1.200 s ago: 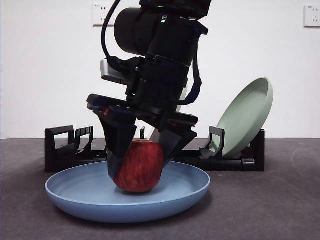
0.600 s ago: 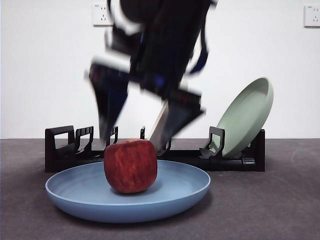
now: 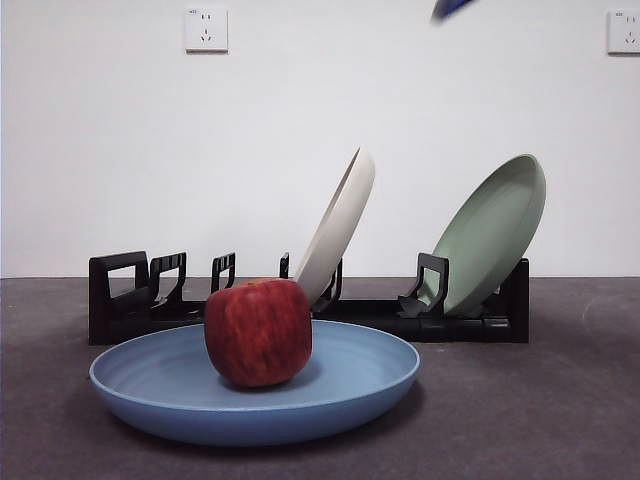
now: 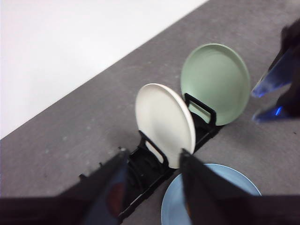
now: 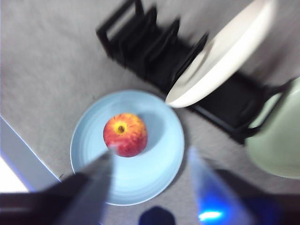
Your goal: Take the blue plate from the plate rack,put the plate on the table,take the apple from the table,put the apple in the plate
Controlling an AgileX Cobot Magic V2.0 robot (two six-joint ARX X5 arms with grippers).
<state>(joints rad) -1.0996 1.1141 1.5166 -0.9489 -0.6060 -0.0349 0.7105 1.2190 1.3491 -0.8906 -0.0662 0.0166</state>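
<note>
The deep-red apple sits in the light-blue plate, which lies flat on the dark grey table in front of the black plate rack. In the right wrist view my right gripper is open and empty, high above the apple and the blue plate; the picture is blurred. My left gripper is open and empty, high over the rack, with the blue plate's rim below it. The front view shows only a blurred blue tip of an arm at its top edge.
A cream-white plate leans in the middle of the rack and a pale green plate leans at its right end. Both show in the left wrist view, cream and green. The right arm shows at that view's edge.
The gripper around the apple opened, let it go and rose out of the front view. The apple stays in the blue plate, shifted slightly left.
</note>
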